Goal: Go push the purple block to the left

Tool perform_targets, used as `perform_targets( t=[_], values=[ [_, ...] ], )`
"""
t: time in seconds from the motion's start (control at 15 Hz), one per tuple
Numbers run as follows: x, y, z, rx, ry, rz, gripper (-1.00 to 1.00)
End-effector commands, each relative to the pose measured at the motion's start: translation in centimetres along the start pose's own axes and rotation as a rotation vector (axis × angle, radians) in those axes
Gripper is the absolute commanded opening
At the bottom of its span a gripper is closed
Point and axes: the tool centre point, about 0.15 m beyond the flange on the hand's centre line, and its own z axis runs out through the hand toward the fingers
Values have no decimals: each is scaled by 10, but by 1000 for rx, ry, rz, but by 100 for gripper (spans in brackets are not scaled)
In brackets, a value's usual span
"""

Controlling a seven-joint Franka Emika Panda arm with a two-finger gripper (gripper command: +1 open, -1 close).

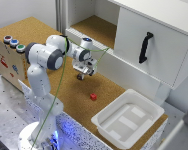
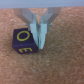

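Observation:
The purple block (image 2: 21, 43) has yellow letters on its faces and lies on the cork table top. My gripper (image 2: 39, 40) is shut, its fingers (image 2: 44, 31) pressed close together with nothing between them. The fingertips stand right beside the block, touching or nearly touching one of its side faces. In the exterior view the gripper (image 1: 82, 75) hangs low over the cork near the cabinet's front, and a dark bit under it may be the block; I cannot tell for sure.
A small red block (image 1: 93, 96) lies on the cork toward the exterior view's right of the gripper. A white bin (image 1: 108, 131) sits at the table's corner. Behind stands a white cabinet with a black handle (image 1: 145, 47); a button box (image 1: 9, 55) is at the exterior view's left.

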Motion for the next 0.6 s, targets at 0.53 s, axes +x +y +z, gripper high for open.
perform_targets(
  t=[0.53],
  values=[
    [2,-49,5,102,15,-64,-100]
  ],
)
